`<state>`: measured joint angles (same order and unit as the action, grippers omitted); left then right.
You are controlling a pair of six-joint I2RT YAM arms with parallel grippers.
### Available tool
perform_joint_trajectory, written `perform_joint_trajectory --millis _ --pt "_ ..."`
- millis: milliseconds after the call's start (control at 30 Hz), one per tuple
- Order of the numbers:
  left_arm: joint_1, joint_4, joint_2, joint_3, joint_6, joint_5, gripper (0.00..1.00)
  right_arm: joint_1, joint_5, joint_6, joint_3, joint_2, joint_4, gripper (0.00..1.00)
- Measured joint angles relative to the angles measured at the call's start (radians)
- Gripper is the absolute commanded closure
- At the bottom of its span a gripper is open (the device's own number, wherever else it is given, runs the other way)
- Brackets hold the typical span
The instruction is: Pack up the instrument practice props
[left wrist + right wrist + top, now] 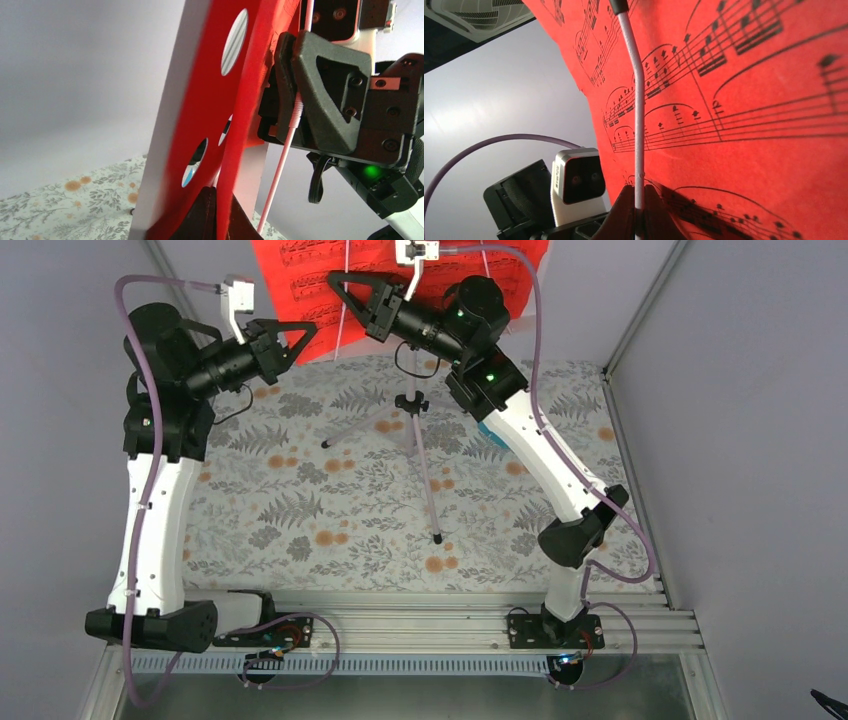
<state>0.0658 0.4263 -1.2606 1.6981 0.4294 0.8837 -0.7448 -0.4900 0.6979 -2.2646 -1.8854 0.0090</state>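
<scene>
Fern-print tablecloth, silver tripod music stand at back centre, red printed music sheets on its desk. Left gripper pinched on sheet edge; right gripper clamped on stand's thin pale wire.

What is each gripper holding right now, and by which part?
Left gripper pinches a red sheet by its edge; right gripper pinches the music stand by its wire page holder.

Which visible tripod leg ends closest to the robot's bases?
The long leg pointing toward them, ending in a black foot; the other visible leg splays left, farther back.
</scene>
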Motion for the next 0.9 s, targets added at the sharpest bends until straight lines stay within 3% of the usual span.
perform_joint_trajectory --millis 400,667,900 --pt "-0.010 -0.043 0.064 -0.023 0.101 -0.127 0.98 0.000 -0.014 -0.074 0.042 0.009 0.069 0.97" --pt "-0.095 -0.015 0.205 -0.085 0.132 -0.328 0.98 0.000 0.006 -0.077 0.064 0.025 0.071 0.97" --pt "-0.103 0.014 0.359 -0.145 0.153 -0.516 0.98 0.000 0.032 -0.076 0.087 0.042 0.071 0.97"
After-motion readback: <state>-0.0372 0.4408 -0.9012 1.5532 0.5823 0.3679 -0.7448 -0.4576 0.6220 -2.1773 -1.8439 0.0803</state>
